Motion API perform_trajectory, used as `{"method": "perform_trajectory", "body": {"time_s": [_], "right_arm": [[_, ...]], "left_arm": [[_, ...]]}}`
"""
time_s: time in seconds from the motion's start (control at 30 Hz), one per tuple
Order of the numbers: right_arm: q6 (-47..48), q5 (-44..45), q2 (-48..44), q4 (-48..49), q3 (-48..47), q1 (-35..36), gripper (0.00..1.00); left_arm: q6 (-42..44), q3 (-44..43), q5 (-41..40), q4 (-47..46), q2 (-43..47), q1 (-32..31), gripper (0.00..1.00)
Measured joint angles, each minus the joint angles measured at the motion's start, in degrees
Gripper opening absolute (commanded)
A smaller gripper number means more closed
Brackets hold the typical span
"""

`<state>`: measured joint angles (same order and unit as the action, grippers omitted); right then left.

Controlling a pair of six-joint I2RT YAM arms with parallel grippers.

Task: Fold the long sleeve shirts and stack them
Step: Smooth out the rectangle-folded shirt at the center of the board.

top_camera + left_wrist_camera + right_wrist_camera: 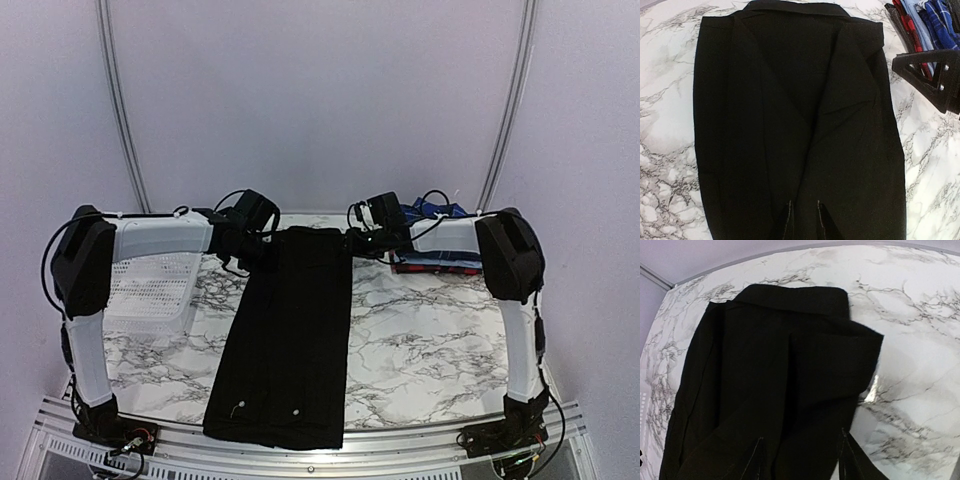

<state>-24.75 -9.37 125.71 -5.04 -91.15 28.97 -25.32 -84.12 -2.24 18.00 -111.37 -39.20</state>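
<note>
Left gripper hanging over far left corner of black shirt, fingers showing narrow gap. Black on black, so cannot tell whether it is pinching cloth. Right gripper hanging over far right corner, fingers standing wider apart, hold likewise unclear. Black shirt lying as long strip down middle of table, far to near edge. Folded stack sitting far right. Basket sitting left.

On the left gripper, dark fingers merge with the black shirt; cloth between the jaws is indistinguishable. The frame edge crops both.
</note>
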Motion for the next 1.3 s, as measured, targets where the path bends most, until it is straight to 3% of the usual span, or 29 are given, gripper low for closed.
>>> {"method": "perform_trajectory", "body": {"time_s": [0.3, 0.57, 0.9, 1.07, 1.3], "right_arm": [[0.26, -0.42, 7.98, -0.63, -7.82, -5.70, 0.48], [1.05, -2.58, 12.46, -1.03, -12.79, -6.75, 0.44], [1.07, -3.61, 11.06, 1.16, -9.75, -6.75, 0.46], [1.64, -4.81, 11.10, 1.16, -10.99, -6.75, 0.42], [2.05, -7.54, 13.16, 2.36, -15.15, -6.75, 0.24]], "left_arm": [[-1.31, -3.08, 8.85, -2.93, -5.29, -0.55, 0.17], [-3.87, -3.28, 13.81, -7.48, -5.88, -6.51, 0.17], [-7.32, -4.07, 15.85, -9.42, -12.87, -12.61, 0.16], [-8.07, -4.07, 15.85, -9.73, -13.49, -13.07, 0.16], [-8.39, -4.07, 16.04, -10.05, -13.49, -13.05, 0.16]]}}
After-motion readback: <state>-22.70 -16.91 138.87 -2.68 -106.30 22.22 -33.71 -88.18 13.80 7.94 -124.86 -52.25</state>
